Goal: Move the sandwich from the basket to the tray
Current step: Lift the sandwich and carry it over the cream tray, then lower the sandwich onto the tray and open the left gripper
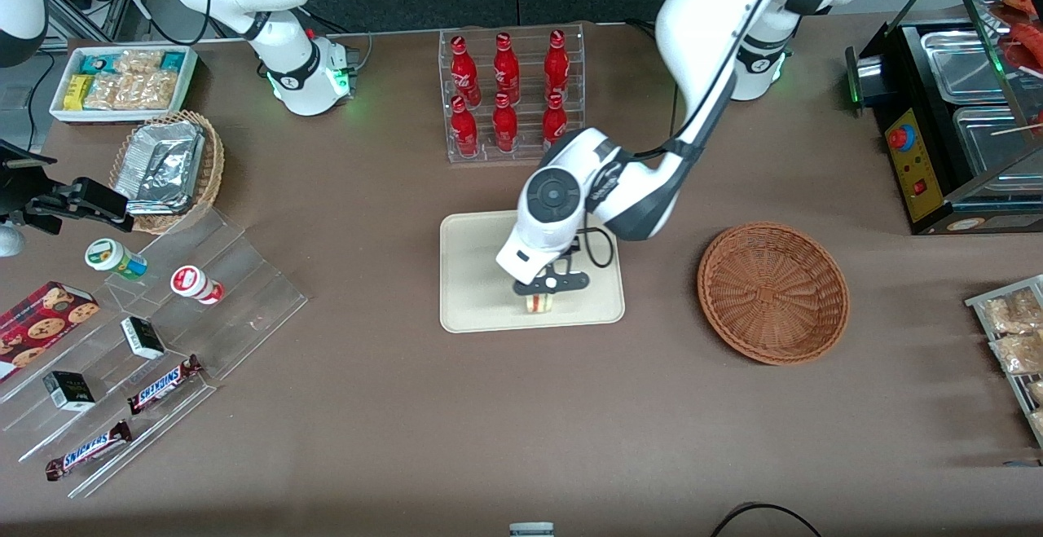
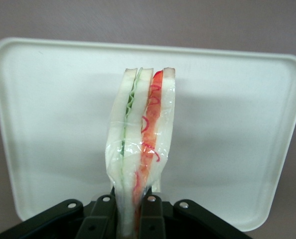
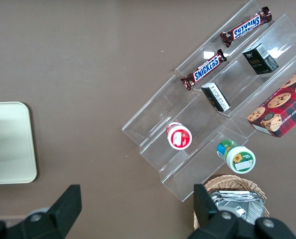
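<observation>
My left gripper (image 1: pixel 541 299) hangs over the cream tray (image 1: pixel 473 276), near the tray's edge closest to the front camera, and is shut on the sandwich (image 1: pixel 539 303). In the left wrist view the wrapped sandwich (image 2: pixel 140 144) stands on edge between the black fingers (image 2: pixel 150 216), its red and green filling stripes facing the camera, with the tray (image 2: pixel 48 124) spread beneath it. Whether the sandwich touches the tray I cannot tell. The reddish-brown wicker basket (image 1: pixel 772 292) sits beside the tray toward the working arm's end, with nothing in it.
A clear rack of red bottles (image 1: pixel 509 93) stands farther from the front camera than the tray. Toward the parked arm's end lie clear tiered shelves (image 1: pixel 163 317) with snack bars, cups and boxes, a tan basket of foil containers (image 1: pixel 169 169) and a white snack bin (image 1: pixel 122 81). A black food warmer (image 1: pixel 953 129) stands at the working arm's end.
</observation>
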Action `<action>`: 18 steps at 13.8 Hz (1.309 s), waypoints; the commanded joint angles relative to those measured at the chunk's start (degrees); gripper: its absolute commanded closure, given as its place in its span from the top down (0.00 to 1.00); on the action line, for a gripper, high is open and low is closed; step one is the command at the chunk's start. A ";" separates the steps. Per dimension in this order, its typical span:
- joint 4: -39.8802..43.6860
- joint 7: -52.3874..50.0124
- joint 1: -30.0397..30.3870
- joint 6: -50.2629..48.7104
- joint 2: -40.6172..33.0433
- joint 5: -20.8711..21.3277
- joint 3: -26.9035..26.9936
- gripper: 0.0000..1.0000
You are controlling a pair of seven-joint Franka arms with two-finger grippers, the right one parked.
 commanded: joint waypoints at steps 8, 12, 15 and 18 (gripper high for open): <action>2.94 -1.36 -2.01 -0.80 4.59 -0.21 0.48 0.99; 3.21 -0.48 -1.83 -0.71 4.32 -0.21 0.48 1.00; 3.21 0.40 -1.30 -1.15 3.45 0.14 0.83 1.00; 2.42 7.85 -1.12 -2.81 0.64 1.19 4.23 1.00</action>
